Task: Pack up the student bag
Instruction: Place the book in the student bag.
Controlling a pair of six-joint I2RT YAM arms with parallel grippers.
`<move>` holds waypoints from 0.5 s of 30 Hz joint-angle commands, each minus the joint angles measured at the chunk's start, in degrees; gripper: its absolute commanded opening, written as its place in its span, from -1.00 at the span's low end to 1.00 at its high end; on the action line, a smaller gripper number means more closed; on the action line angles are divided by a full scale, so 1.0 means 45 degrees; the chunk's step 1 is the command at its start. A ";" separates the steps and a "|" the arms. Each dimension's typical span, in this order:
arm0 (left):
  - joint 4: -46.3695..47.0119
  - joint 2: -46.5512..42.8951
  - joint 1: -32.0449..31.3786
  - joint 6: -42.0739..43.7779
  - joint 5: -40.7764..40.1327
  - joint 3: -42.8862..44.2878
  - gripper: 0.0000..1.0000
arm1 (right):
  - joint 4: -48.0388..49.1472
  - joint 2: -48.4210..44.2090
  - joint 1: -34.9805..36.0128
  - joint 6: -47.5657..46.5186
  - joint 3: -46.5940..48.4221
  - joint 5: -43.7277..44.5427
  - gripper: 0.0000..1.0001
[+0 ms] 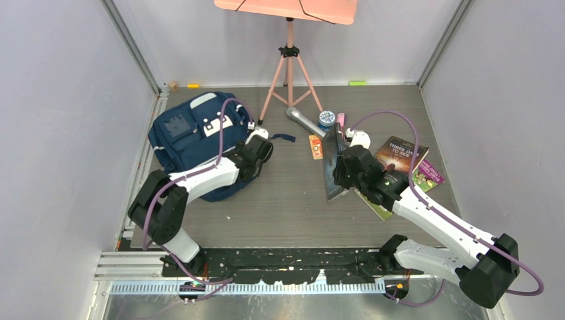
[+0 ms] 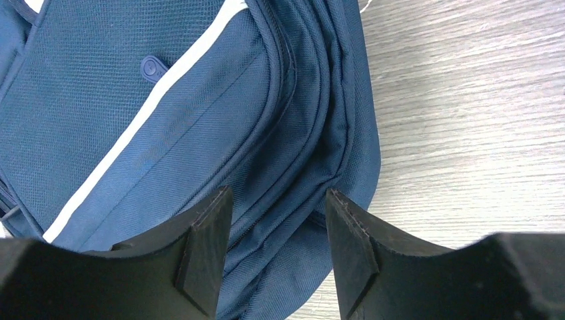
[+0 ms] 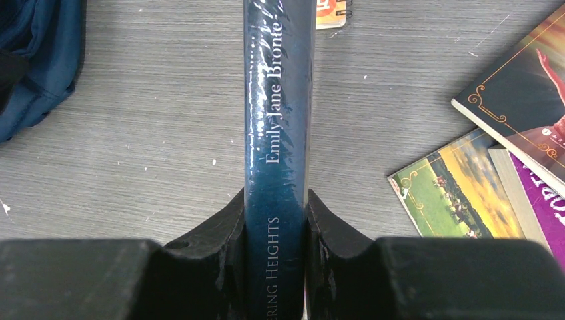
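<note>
The student bag (image 1: 193,140), navy with white stripes, lies at the left of the table and fills the left wrist view (image 2: 166,120). My left gripper (image 1: 258,151) hovers over the bag's right edge. In its own view the left gripper (image 2: 277,197) is open, its jaws either side of the zip seams without pinching them. My right gripper (image 1: 344,167) is shut on a dark blue hardback book (image 1: 331,170), held on edge above mid-table. The book's spine (image 3: 278,133) reads "Emily Jane Brontë", clamped between the right gripper's (image 3: 276,200) jaws.
Right of the held book lie a dark paperback (image 1: 400,153), a purple one (image 1: 428,175) and a green one (image 3: 453,193). A small orange notebook (image 1: 316,147), silver torch (image 1: 303,121), tape roll (image 1: 326,119) and pink tripod (image 1: 288,67) stand behind.
</note>
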 commanded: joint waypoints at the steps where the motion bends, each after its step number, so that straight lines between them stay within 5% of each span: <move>1: 0.0484 0.0007 0.0007 -0.0232 -0.0181 -0.0093 0.10 | 0.1815 -0.0366 0.0049 0.0044 0.0606 0.0529 -0.99; 6: 0.0209 0.0175 0.0004 -0.0206 -0.1037 -0.0201 -0.07 | 0.1807 -0.0497 0.0049 0.0162 0.0528 0.0499 -0.99; 15: -0.0366 0.0426 0.0052 -0.0568 -0.1620 0.0018 0.07 | 0.1483 -0.0736 0.0043 0.0279 0.0607 0.0465 -0.99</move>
